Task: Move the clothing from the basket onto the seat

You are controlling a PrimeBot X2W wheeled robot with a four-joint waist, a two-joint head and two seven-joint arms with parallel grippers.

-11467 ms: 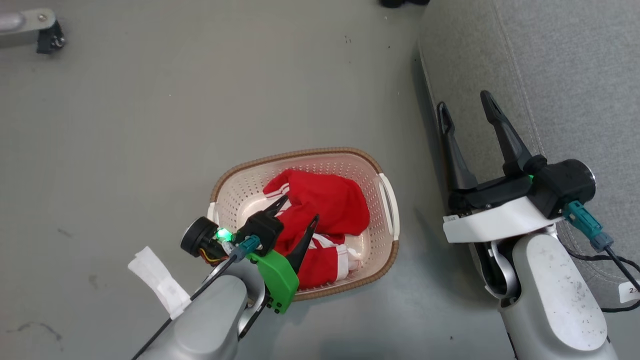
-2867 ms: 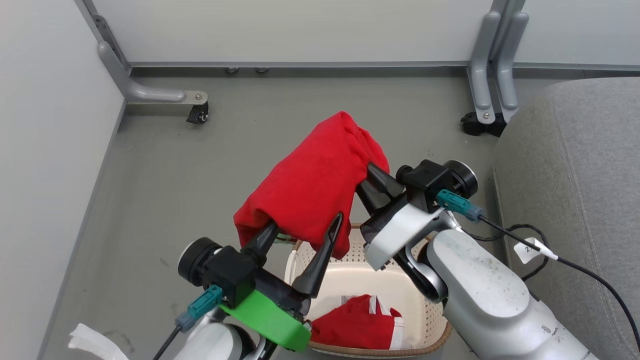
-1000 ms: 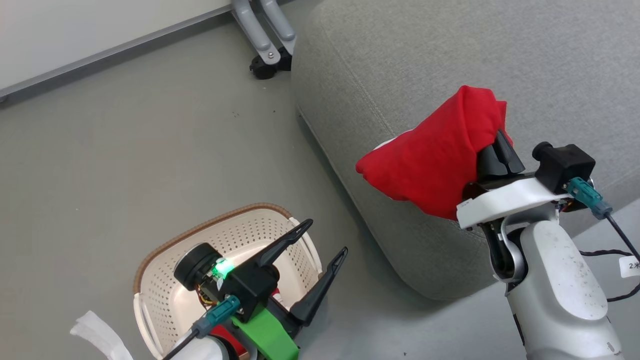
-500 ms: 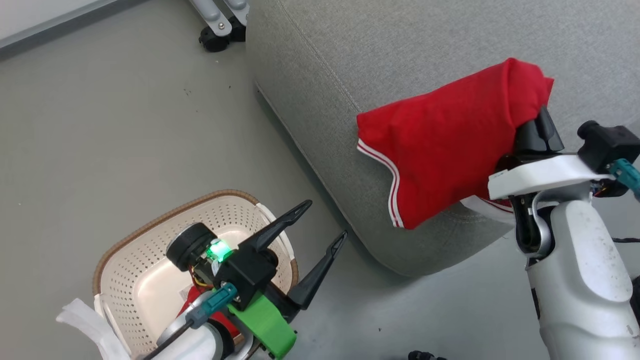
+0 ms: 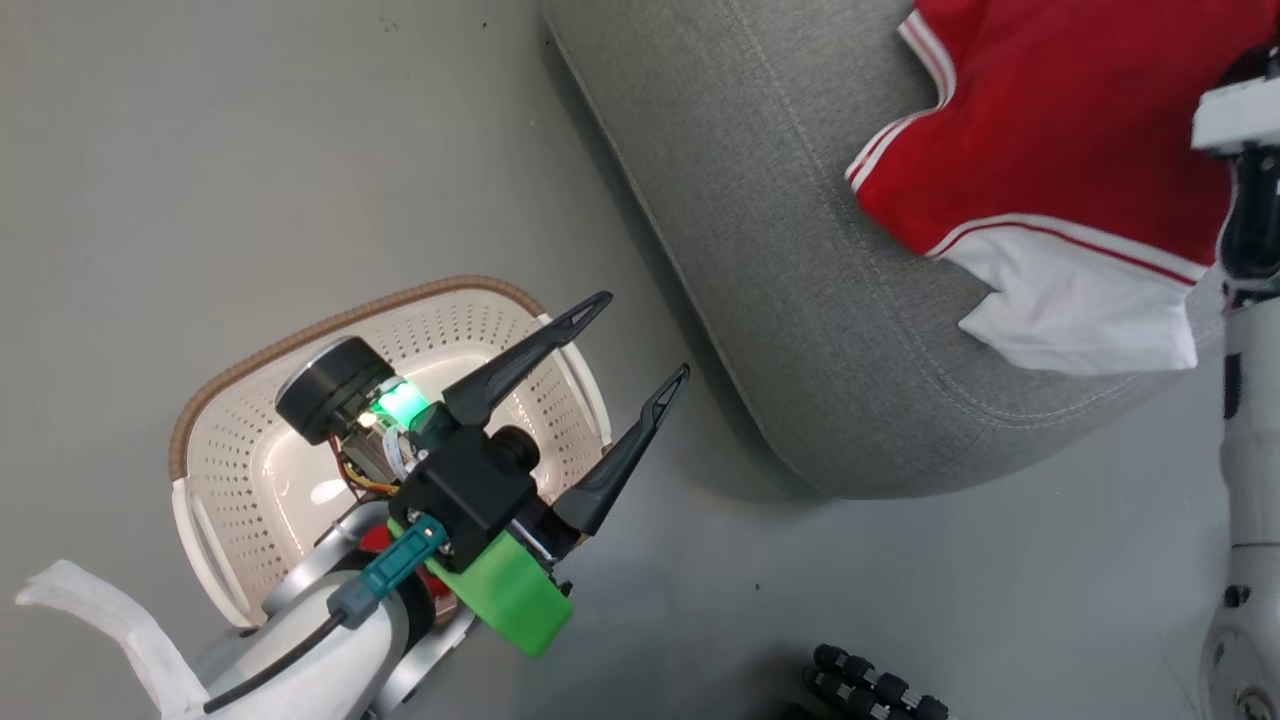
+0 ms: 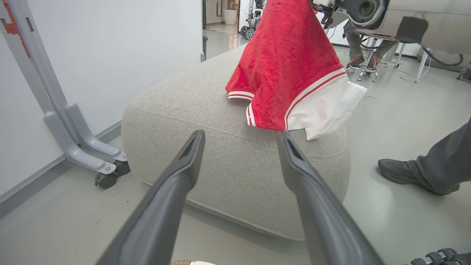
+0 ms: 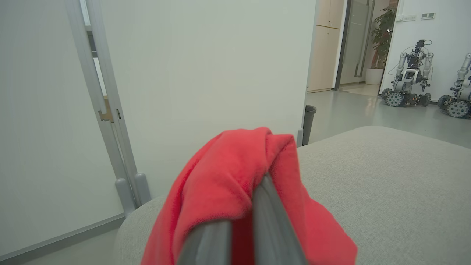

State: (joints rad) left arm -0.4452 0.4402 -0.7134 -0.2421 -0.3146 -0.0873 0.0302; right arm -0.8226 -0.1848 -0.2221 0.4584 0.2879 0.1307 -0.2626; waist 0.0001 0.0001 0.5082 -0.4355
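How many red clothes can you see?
2. One red garment hangs from the right gripper over the seat. A red bit of another peeks from the basket, mostly hidden.

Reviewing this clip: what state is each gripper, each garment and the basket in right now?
left gripper: open, empty.
right gripper: shut on the held garment.
held garment: hangs over the seat, not yet released.
other garment: in the basket, mostly hidden by the left arm.
basket: upright on the floor.
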